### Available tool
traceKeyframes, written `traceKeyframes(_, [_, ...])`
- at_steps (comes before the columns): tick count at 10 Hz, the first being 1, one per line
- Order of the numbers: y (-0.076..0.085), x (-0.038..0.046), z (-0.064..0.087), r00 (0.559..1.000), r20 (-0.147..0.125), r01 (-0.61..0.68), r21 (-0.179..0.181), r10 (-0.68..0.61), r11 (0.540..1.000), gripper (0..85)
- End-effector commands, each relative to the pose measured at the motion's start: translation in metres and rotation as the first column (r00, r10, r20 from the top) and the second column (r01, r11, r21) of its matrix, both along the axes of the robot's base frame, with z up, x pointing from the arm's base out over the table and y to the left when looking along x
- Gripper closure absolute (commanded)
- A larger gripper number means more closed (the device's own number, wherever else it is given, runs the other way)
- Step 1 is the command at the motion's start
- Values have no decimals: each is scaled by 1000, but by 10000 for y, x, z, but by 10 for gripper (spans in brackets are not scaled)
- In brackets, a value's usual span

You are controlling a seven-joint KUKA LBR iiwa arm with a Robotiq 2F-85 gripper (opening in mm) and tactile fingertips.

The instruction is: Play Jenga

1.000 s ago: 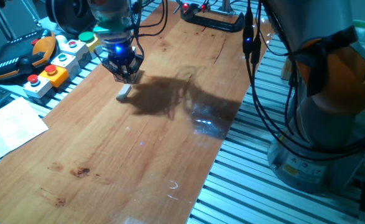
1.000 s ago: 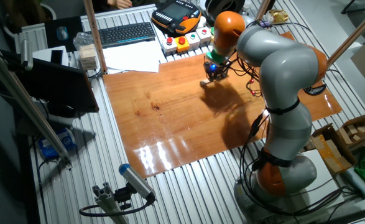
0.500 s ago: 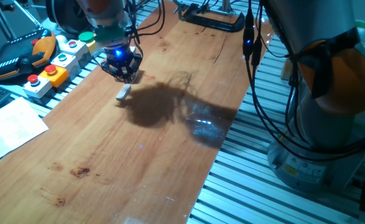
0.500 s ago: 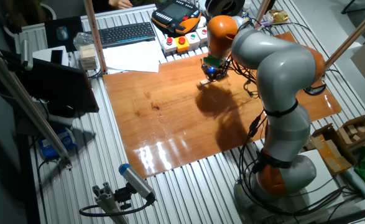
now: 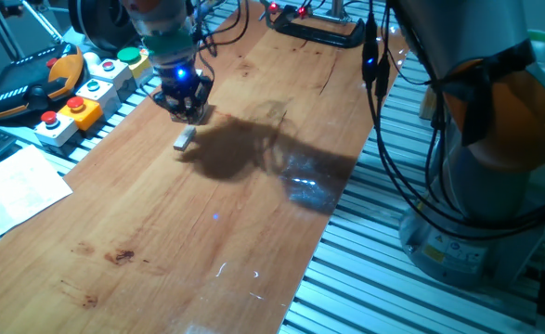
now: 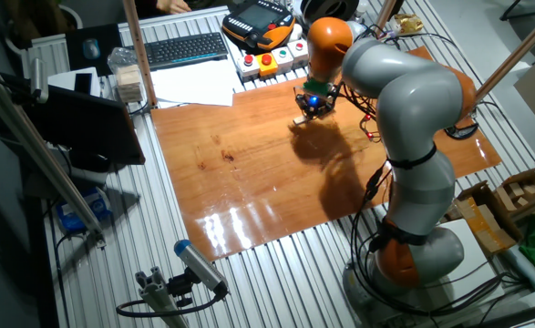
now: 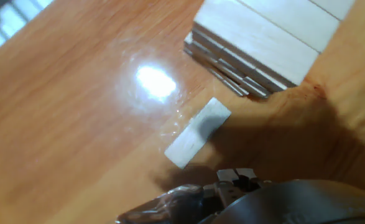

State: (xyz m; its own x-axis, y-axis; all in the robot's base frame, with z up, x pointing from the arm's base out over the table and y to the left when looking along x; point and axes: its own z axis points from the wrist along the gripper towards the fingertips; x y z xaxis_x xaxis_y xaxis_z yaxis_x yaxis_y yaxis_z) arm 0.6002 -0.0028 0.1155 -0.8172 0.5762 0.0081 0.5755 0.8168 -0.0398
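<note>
A loose pale wooden Jenga block [image 5: 185, 138] lies flat on the wooden tabletop; it also shows in the other fixed view [image 6: 299, 122] and in the hand view [image 7: 198, 132]. In the hand view a low stack of pale wooden blocks [image 7: 263, 43] lies just beyond it; I cannot make that stack out in the fixed views. My gripper [image 5: 187, 116] hangs just above and behind the loose block, not touching it. Its fingertips look closed together with nothing between them, as in the other fixed view [image 6: 311, 113] and the hand view [image 7: 235, 177].
Grey button boxes [image 5: 72, 109] with coloured buttons line the table's left edge, beside an orange pendant [image 5: 31, 83] and paper sheets [image 5: 12, 190]. A black clamp [image 5: 317, 28] sits at the far end. A small pale block tower [image 6: 130, 84] stands off the board near a keyboard [image 6: 185, 47].
My gripper has turned a little in place near the loose block. The block has not moved.
</note>
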Motion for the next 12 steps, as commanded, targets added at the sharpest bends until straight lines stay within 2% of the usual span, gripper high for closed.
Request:
traceKeyframes(1, [-18, -54, 118, 980, -6, -197, 12, 197, 980, 843])
traceKeyframes(2, [-49, -111, 231, 979, -6, -206, 34, 206, 978, 843])
traceKeyframes(4, [-61, -165, 390, 978, 0, -209, 28, 209, 978, 843])
traceKeyframes(6, [-45, -180, 513, 978, 7, -209, 39, 209, 977, 843])
traceKeyframes(7, [-28, -189, 567, 978, 8, -211, 29, 211, 977, 843])
traceKeyframes(12, [-11, -300, 681, 968, 14, -251, 46, 251, 967, 843])
